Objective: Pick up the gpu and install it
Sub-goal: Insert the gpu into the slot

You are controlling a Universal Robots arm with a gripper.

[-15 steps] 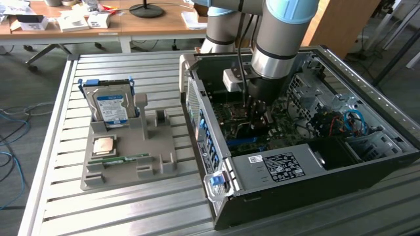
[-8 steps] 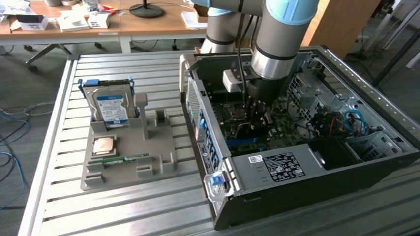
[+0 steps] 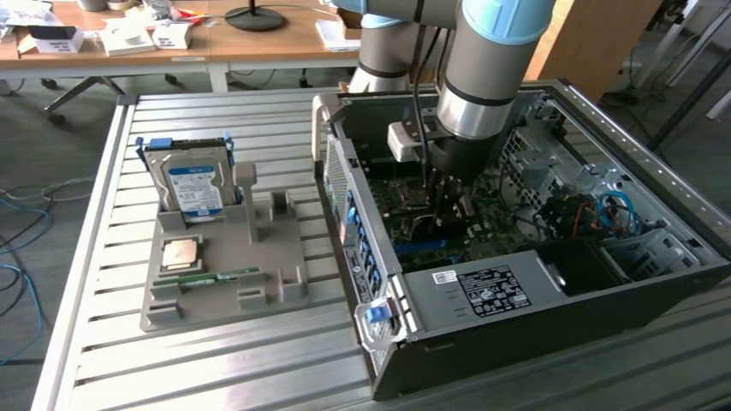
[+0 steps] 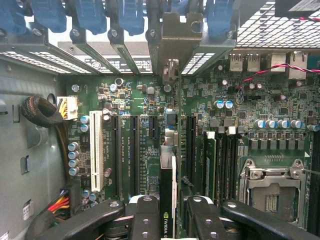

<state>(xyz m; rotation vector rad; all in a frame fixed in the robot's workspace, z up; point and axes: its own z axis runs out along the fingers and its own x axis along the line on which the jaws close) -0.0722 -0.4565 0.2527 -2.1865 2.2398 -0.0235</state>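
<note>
In the wrist view the gpu (image 4: 168,175) is seen edge-on, a thin dark card with a green logo near my fingers. Its silver metal bracket (image 4: 174,35) reaches up to the slot openings in the case's rear wall. My gripper (image 4: 169,212) is shut on the card, one black finger (image 4: 142,212) on each side. The card stands upright over the motherboard (image 4: 145,100), in line with the long black expansion slots; whether it is seated I cannot tell. In the exterior view my gripper (image 3: 448,205) is deep inside the open computer case (image 3: 639,163).
A white expansion slot (image 4: 96,150), memory slots (image 4: 222,160) and the cpu socket (image 4: 272,187) flank the card. A cable bundle (image 4: 42,112) lies by the case wall. On the table, a grey fixture (image 3: 269,282) holds a hard drive (image 3: 194,184), a cpu (image 3: 183,254) and a memory stick (image 3: 211,278).
</note>
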